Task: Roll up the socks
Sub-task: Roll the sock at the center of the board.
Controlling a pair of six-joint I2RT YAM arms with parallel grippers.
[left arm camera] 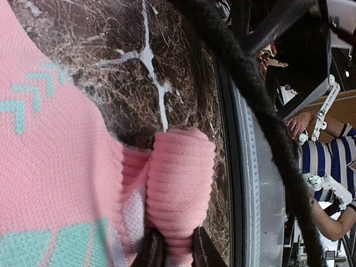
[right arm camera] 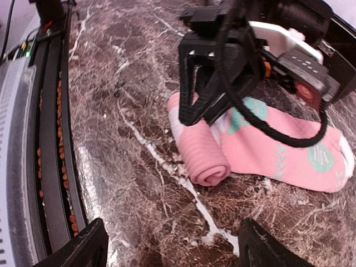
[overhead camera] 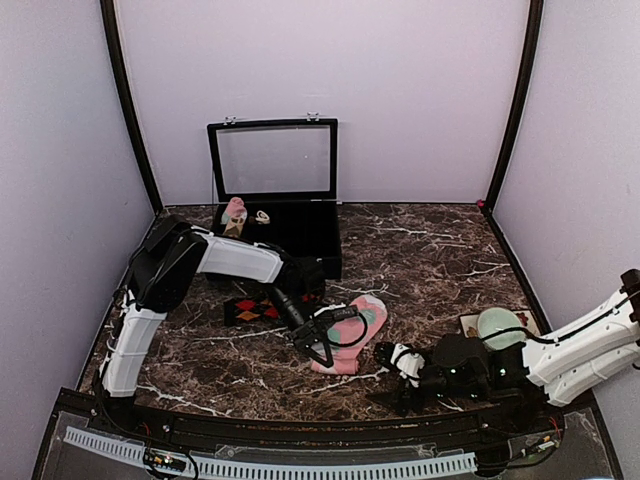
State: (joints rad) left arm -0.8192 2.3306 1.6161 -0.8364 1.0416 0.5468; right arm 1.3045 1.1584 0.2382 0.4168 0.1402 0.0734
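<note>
The pink sock (overhead camera: 368, 318) lies flat on the marble table (overhead camera: 440, 260), its cuff end turned into a short roll (right arm camera: 203, 153). My left gripper (left arm camera: 177, 253) reaches down from above and is shut on that rolled cuff (left arm camera: 178, 183), one finger on each side. The rest of the sock (right arm camera: 289, 150) spreads away behind the roll. My right gripper (right arm camera: 175, 250) hovers low over bare marble just to the right of the roll, open, with nothing between its fingers (right arm camera: 83, 245). The black argyle sock (overhead camera: 250, 310) lies flat to the left, partly under the left arm.
An open black case (overhead camera: 300, 228) stands at the back with an upright pink-topped roll (overhead camera: 234, 215) at its left corner. A pale teal object on a card (overhead camera: 498, 325) sits at the right. The black front rail (overhead camera: 300, 425) runs close in front of my right gripper (overhead camera: 385, 378).
</note>
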